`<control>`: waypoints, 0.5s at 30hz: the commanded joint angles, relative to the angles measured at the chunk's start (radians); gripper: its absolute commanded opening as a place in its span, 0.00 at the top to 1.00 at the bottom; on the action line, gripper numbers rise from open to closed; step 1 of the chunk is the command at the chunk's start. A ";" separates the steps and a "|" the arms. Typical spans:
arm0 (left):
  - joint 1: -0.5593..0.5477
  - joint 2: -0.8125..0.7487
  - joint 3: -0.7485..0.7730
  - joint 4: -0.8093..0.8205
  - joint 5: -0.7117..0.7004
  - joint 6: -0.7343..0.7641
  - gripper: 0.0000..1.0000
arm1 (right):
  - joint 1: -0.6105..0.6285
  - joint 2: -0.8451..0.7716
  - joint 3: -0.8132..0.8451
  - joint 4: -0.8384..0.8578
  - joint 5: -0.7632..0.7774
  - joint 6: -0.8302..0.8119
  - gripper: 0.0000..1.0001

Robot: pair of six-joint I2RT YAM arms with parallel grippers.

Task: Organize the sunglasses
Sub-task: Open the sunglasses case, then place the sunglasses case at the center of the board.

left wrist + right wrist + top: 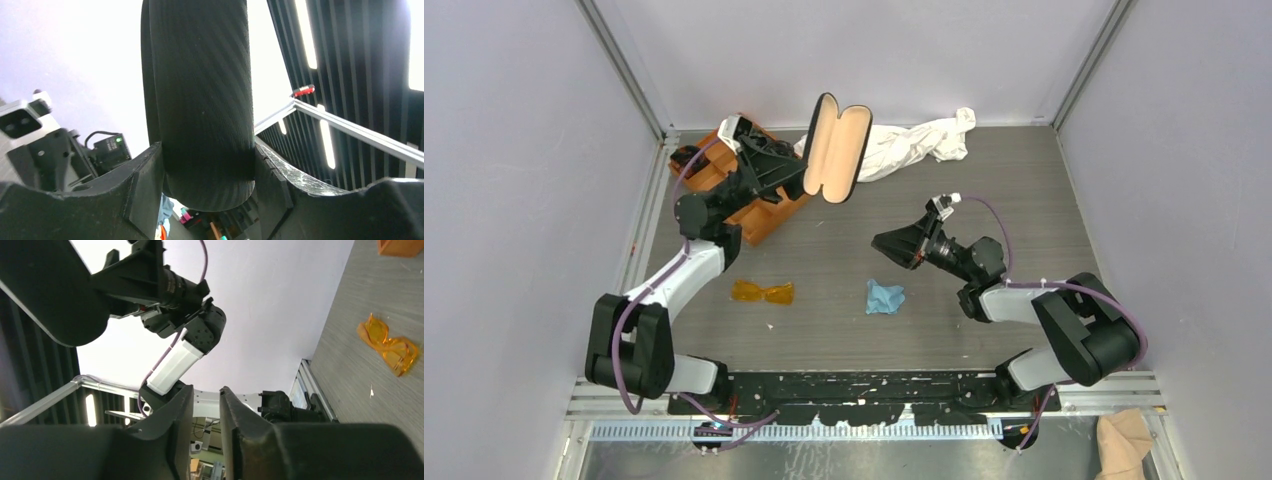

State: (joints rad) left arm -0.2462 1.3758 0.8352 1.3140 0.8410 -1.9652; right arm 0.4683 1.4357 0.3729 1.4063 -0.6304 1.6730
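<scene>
- The sunglasses [762, 292] lie flat on the tabletop [844, 340] nearest the arm bases, in front of the left arm, and neither gripper touches them.
- A light blue cloth [884, 297] lies crumpled to their right, apart from them.
- Beyond the cloth, the right gripper [892, 245] hovers above the tabletop. Its fingers [170, 425] are almost together, with only a slit between them, and hold nothing.
- Farther back, the left gripper [205, 165] is clamped on the black glasses case [834, 145], which is raised and hinged open so its beige lining shows.
- An orange-brown box [759, 222] sits beneath the left arm.
- A white cloth [914, 145] lies by the far edge.
</scene>
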 commanded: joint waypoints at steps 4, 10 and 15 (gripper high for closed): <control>-0.006 -0.035 0.025 0.042 0.012 0.059 1.00 | -0.008 -0.030 0.024 -0.013 -0.051 -0.027 0.50; -0.008 -0.196 0.019 -0.750 0.055 0.625 1.00 | -0.023 -0.193 0.054 -0.541 0.001 -0.240 0.46; -0.041 -0.169 0.064 -1.131 -0.006 0.941 1.00 | -0.025 -0.462 0.168 -1.355 0.236 -0.623 0.39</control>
State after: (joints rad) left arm -0.2626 1.1824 0.8429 0.5762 0.8654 -1.3754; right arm 0.4492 1.1469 0.4274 0.7002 -0.5846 1.3773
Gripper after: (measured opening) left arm 0.591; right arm 0.584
